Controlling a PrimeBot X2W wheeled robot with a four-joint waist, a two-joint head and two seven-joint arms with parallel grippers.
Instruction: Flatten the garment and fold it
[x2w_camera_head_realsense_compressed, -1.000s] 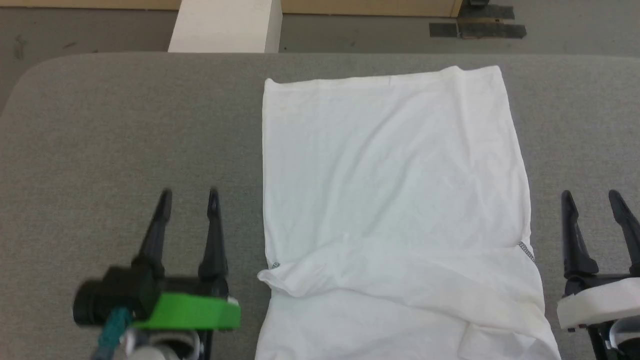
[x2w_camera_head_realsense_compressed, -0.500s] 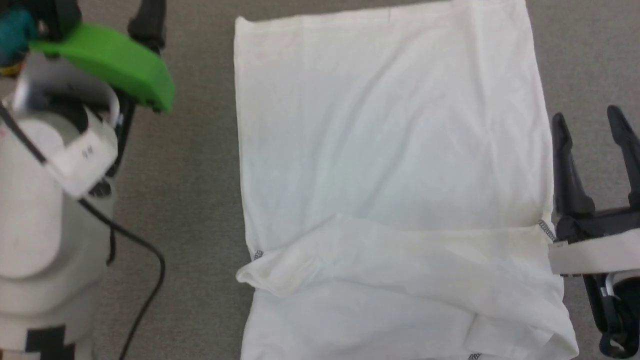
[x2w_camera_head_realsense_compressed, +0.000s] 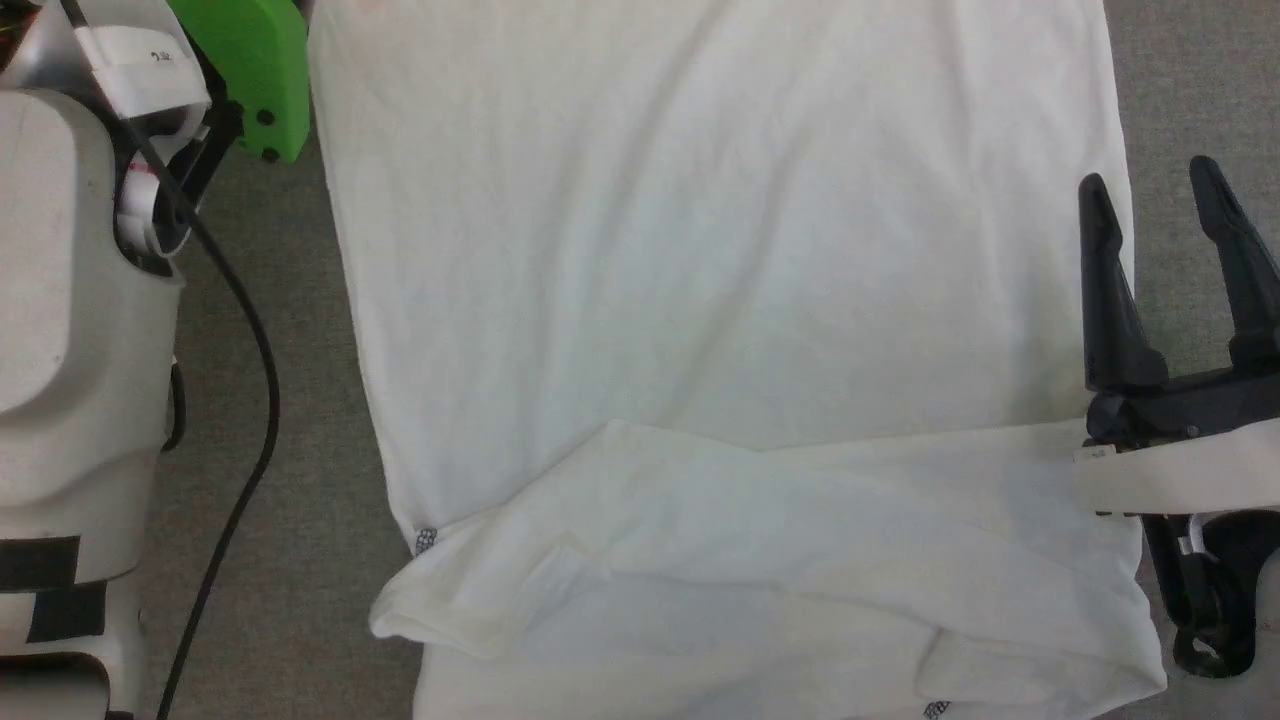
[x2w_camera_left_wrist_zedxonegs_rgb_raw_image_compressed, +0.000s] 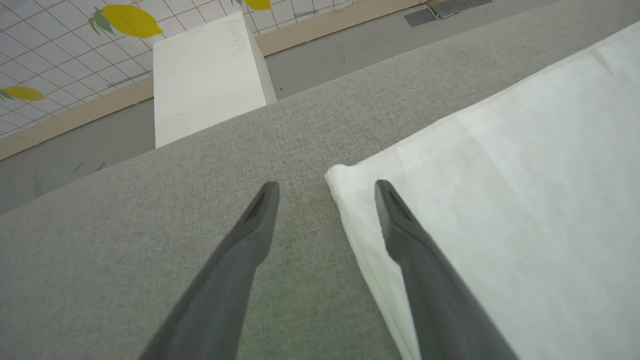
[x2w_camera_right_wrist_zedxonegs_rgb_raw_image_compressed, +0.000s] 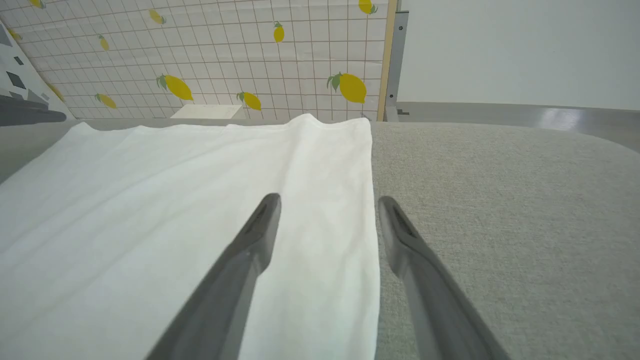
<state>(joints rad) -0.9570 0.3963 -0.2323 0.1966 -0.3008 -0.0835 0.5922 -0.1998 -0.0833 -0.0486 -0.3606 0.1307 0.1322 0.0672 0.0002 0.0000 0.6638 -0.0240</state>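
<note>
1. The white T-shirt lies spread on the grey desk, with a layer folded across its near part.
2. The left claw is spread wide, empty, straddling the side edge at the shirt's far left corner.
3. The right claw is spread wide, empty, straddling the shirt's right edge.

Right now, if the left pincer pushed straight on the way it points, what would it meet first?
Likely the corner of the garment on the grey table: the left pincer straddles its edge. Height unclear.
</note>
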